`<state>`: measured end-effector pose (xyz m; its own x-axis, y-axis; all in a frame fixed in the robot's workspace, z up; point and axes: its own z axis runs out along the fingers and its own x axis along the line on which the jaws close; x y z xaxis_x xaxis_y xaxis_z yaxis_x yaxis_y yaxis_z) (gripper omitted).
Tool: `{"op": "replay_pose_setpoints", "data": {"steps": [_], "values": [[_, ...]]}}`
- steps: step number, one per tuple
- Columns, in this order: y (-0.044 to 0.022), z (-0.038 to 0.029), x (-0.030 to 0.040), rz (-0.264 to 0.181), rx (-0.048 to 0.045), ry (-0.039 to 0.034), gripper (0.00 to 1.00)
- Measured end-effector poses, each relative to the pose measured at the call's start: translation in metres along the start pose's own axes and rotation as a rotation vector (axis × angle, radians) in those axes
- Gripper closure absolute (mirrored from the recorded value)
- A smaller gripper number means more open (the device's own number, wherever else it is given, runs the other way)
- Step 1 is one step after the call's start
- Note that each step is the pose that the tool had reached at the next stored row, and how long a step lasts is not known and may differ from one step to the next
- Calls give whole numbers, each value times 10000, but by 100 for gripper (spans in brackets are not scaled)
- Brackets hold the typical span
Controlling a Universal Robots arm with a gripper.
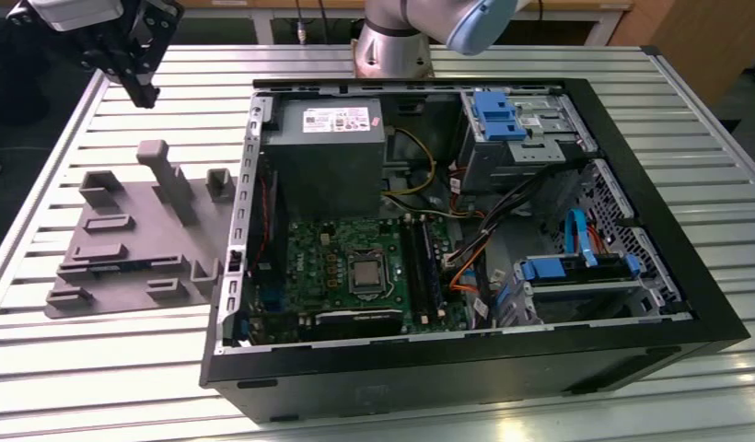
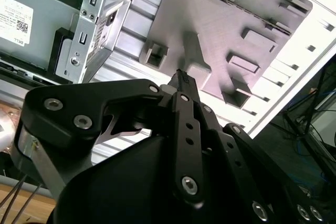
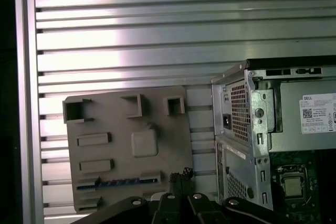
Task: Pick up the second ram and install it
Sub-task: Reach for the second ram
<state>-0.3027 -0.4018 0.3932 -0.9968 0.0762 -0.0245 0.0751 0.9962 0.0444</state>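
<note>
Gripper: the gripper point(image 1: 143, 95) is held above the far corner of the slatted table point(image 1: 108, 368), on the exterior view's left. It is raised well clear of everything beneath it.

Fingers: the black fingertips point(image 3: 176, 174) are closed tip to tip in both wrist views. Nothing is gripped between them.

Second ram: the second ram point(image 3: 118, 183) is seated edge-up in a long slot of the grey fixture plate point(image 3: 105, 119). It is seen in the first wrist view as a thin dark strip with blue flecks. It is untouched, and lies along the plate's edge nearest the fingertips as that view is framed.

Fixture plate: it is laid flat on the table, just beside the open computer case point(image 1: 476, 368), on the exterior view's left. Several raised blocks and pockets are carried on it.

Case: it is laid on its side with the panel off. Inside, the green motherboard point(image 1: 329, 258) is exposed, with the grey power supply point(image 1: 322, 157) beyond it.

Memory slots: the long black memory slots point(image 1: 421, 267) are found beside the processor socket (whether a stick is already seated there cannot be told).
</note>
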Motion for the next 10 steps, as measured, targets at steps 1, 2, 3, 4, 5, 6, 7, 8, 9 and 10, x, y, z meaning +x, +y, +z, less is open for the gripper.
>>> {"op": "replay_pose_setpoints", "data": {"steps": [1, 2, 3, 4, 5, 6, 7, 8, 9, 10], "values": [[-1, -1, 7, 1, 1, 0, 89], [-3, 0, 12, 0, 0, 0, 89], [-5, 0, 17, 0, 0, 0, 89], [-6, -1, 23, 0, 0, 0, 89], [-7, 0, 28, 0, 0, 0, 89], [-8, 0, 34, 0, 0, 0, 89], [-10, -1, 40, 0, 1, 1, 89], [-11, 0, 45, 0, 0, 0, 89], [-13, 0, 50, -1, 0, 0, 89], [-14, 0, 56, -1, 0, 0, 89]]}}
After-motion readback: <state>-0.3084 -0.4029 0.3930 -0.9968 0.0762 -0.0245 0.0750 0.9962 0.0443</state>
